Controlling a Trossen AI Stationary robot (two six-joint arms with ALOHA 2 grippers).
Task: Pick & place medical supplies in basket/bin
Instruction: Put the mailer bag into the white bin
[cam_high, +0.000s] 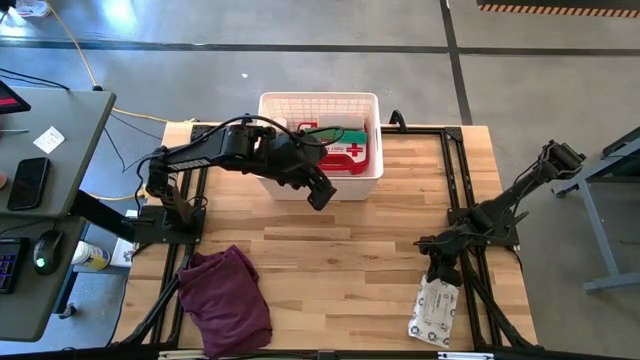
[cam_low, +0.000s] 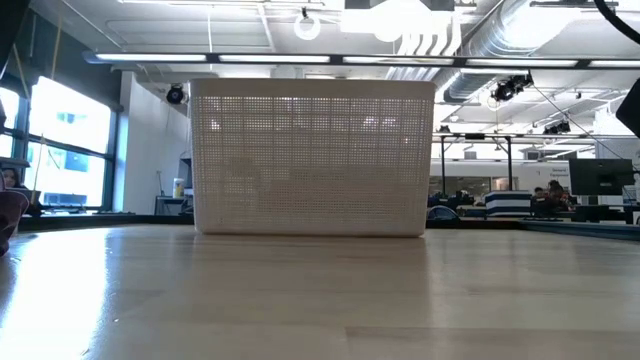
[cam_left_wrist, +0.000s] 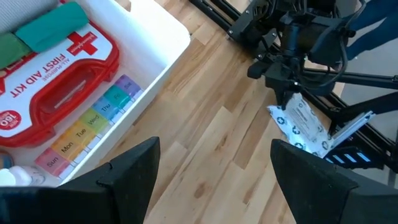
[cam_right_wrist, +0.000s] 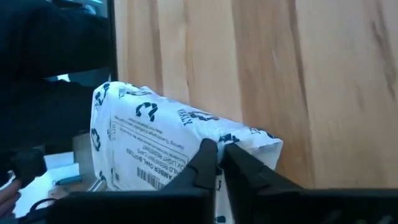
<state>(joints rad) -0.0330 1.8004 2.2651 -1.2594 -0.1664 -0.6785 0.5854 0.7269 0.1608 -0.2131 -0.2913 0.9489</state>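
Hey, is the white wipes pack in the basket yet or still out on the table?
Out. The white wipes pack lies at the table's edge, far from the basket, with the right gripper shut on its end.

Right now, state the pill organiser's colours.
Rainbow compartments on the pill organiser; left wrist view shows it best.

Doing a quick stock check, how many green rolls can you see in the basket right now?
2. Both green rolls lie side by side in the white basket, against the red first-aid kit. More could be hidden under the kit.
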